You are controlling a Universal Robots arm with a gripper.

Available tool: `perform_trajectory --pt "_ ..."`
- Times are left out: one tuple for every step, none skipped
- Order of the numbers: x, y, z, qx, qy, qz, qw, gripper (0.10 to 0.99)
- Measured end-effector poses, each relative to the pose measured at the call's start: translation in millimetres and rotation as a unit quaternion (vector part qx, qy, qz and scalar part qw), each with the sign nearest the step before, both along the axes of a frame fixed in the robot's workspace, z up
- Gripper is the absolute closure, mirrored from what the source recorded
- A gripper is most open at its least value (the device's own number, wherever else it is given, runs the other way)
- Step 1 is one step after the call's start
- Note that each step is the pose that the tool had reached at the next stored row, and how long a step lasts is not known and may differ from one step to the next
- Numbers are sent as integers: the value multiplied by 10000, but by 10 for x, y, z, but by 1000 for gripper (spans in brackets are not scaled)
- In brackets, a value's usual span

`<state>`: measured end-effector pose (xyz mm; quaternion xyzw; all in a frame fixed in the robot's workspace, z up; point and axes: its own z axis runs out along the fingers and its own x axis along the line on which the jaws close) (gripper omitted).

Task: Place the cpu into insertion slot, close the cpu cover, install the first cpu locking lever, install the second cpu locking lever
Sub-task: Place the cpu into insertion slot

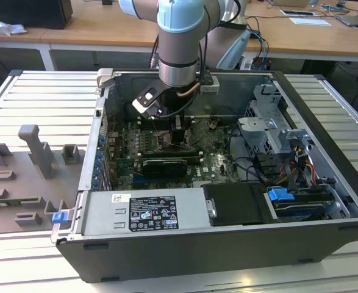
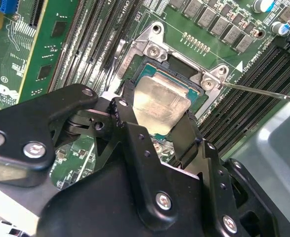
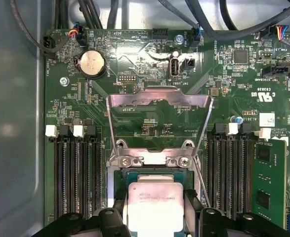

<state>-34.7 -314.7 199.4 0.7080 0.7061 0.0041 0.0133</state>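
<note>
Inside an open computer case point(image 1: 185, 256), the arm's jaws are closed on two opposite edges of the silver cpu point(image 2: 162, 106). They hold it at the insertion slot point(image 2: 184, 81), between banks of memory slots point(image 3: 75, 177). Whether it is fully seated cannot be told. The cpu cover point(image 3: 159, 97) stands swung open beside the slot.

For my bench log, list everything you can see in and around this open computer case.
computer case: one, dark grey, lid off
circuit board: one, green, inside the case
insertion slot: one, silver-rimmed, mid-board
cpu: one, silver-grey, at the slot
cpu cover: one, silver, swung open beside the slot
memory slots: two banks, black, flanking the slot
coin battery: one, silver, on the board
fixture blocks: several, grey, exterior view's left of the case
arm: one, pale blue, reaching into the case
claw: one, black, shut on the cpu
</note>
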Motion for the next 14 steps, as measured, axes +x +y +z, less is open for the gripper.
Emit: perform_trajectory --pt "0 0 0 0 0 0 10000 545" --pt "0 0 -1 0 -1 0 10000 533" --pt "0 0 -1 0 -1 0 10000 533" --pt "0 0 -2 0 0 -1 10000 471" --pt "0 0 -2 0 0 -1 10000 471" --pt "0 0 -2 0 0 -1 10000 471" --pt "0 0 1 0 0 -1 10000 471" --pt "0 0 6 0 0 -2 10000 471" --pt "0 0 14 -1 0 -2 10000 471" --pt "0 0 19 0 0 -2 10000 471" --pt "0 0 31 0 0 -4 10000 471" --pt "0 0 62 -1 0 -7 10000 471" --pt "0 0 87 -1 0 -8 10000 471" --pt "0 0 128 -1 3 -9 10000 553"
